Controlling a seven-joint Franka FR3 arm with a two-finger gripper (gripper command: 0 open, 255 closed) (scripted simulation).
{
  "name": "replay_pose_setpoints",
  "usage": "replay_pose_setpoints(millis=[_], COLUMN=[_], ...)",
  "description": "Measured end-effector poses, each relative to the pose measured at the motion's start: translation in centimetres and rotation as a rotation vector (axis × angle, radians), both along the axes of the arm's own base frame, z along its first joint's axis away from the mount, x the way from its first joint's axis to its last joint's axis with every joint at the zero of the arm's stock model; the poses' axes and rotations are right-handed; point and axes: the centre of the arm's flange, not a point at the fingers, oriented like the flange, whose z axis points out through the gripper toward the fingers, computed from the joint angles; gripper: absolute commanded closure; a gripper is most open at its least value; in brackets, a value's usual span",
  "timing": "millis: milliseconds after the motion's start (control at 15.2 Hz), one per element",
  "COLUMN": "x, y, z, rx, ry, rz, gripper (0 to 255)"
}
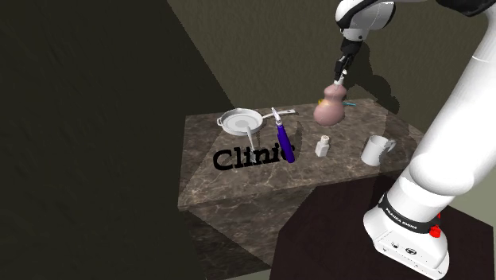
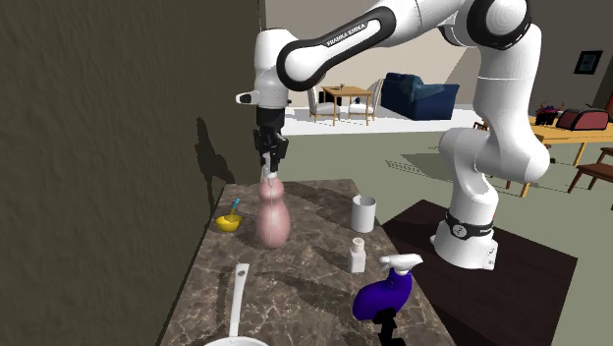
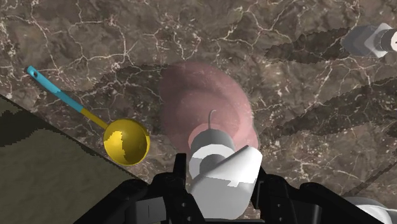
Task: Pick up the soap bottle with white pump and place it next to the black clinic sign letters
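The soap bottle (image 1: 330, 110) is a pink, pear-shaped bottle with a white pump, upright at the far edge of the dark marble tabletop (image 1: 238, 187). From straight above, my gripper (image 1: 340, 78) comes down onto its pump and is shut on it. From the second exterior view the gripper (image 2: 267, 169) clasps the top of the bottle (image 2: 272, 221). In the wrist view the white pump (image 3: 219, 168) sits between my fingers, gripper (image 3: 219, 186), with the pink body (image 3: 203, 105) below. The black Clinic letters (image 1: 246, 157) stand near the table's front, toward the shoulder view's left.
A purple spray bottle (image 1: 284, 143) stands by the letters. A white pan (image 1: 241, 122) lies behind them. A small white bottle (image 1: 323, 146) and a white mug (image 1: 376, 149) stand nearer the arm's stand. A yellow scoop with a blue handle (image 3: 126, 141) lies beside the soap bottle.
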Motion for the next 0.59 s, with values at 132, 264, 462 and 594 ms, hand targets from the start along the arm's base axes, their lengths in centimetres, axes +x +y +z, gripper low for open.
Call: replay_pose_setpoints(millis=[132, 264, 462, 594], x=[0.0, 0.0, 0.0, 0.0], y=[0.0, 0.0, 0.0, 0.0], z=[0.0, 0.0, 0.2, 1.0], rx=[0.000, 0.000, 0.000, 0.001], ry=[0.000, 0.000, 0.001, 0.001], rz=[0.000, 0.000, 0.000, 0.000], gripper=[255, 255, 255, 255])
